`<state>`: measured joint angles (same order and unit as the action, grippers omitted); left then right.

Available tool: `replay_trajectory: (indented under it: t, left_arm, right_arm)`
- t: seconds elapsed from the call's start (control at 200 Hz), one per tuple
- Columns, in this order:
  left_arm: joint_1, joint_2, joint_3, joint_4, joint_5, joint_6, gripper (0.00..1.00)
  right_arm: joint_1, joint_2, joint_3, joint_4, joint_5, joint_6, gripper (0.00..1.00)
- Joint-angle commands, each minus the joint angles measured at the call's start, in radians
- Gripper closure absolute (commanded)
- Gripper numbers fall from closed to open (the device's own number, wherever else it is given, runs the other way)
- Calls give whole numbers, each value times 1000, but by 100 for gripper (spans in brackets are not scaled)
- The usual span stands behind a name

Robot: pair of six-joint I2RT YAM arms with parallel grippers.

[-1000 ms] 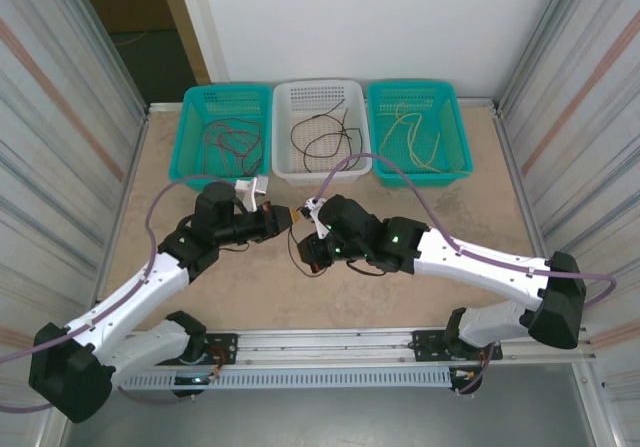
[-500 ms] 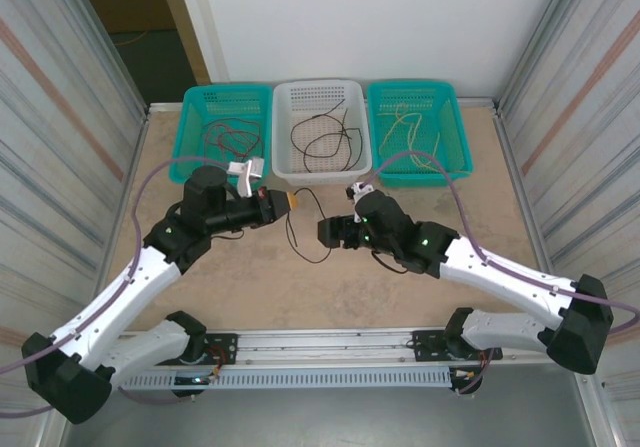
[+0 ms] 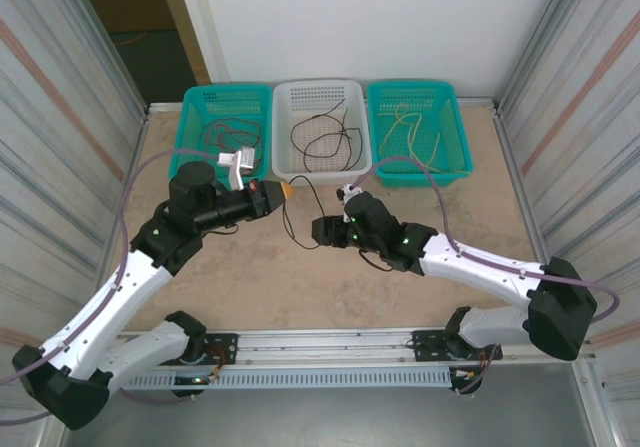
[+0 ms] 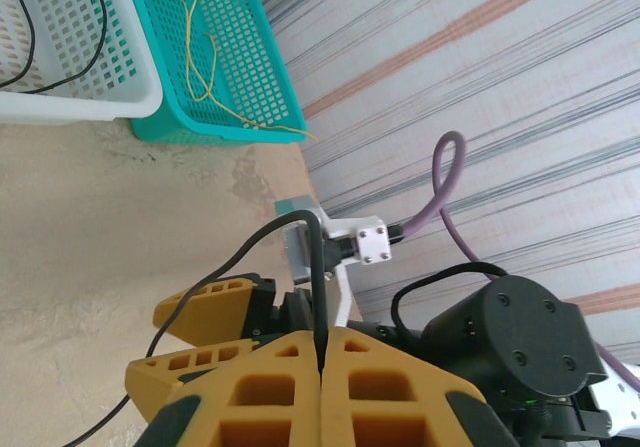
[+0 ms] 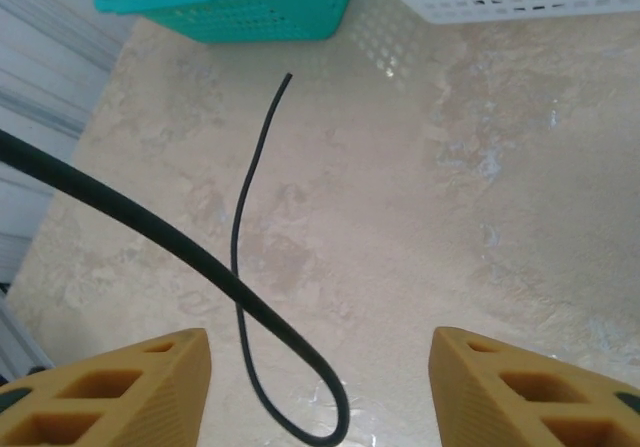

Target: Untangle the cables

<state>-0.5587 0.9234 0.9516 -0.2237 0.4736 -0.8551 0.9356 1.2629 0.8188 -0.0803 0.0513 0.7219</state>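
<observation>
Table (image 3: pixel 450 207) first: sandy and mottled, it carries three baskets in a row along its far edge. The left teal basket (image 3: pixel 228 91) holds reddish cables (image 3: pixel 225 137), the white basket (image 3: pixel 318 84) in the middle holds black cables (image 3: pixel 320 142), and the right teal basket (image 3: pixel 412 85) holds yellow cables (image 3: pixel 410 132).

My left gripper (image 3: pixel 288 193) hangs just in front of the white basket, pointing to my right. Its yellow jaws are pressed together and pinch a black cable (image 3: pixel 284 219) between their tips. From my left wrist I see that cable (image 4: pixel 315 257) rise straight out of the seam between the pads, bend over and trail down toward the table.

My right gripper (image 3: pixel 318 231) sits near the middle of the table, facing the left one. Its jaws are spread wide, with the black cable's bend between them. From my right wrist the black cable (image 5: pixel 240 217) hangs in a loop in the gap, touching neither finger, and its free end points toward the left teal basket.
</observation>
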Motion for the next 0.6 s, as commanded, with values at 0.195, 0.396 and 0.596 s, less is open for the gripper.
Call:
replay_trajectory:
  t: [0.195,0.396,0.596]
  left_arm:
    - [-7,-32,41,14,-27,-15,100]
    - [-7,-40,47,-26,-41,19,100]
    - [-7,-48,140,-324,-215,297,100]
  right_arm:
    - [-4,37,-22,59,-10,30,59]
    - [-6,41,-17,50,-6,23,90]
    - [0,-18,33,-109,60,-27,100]
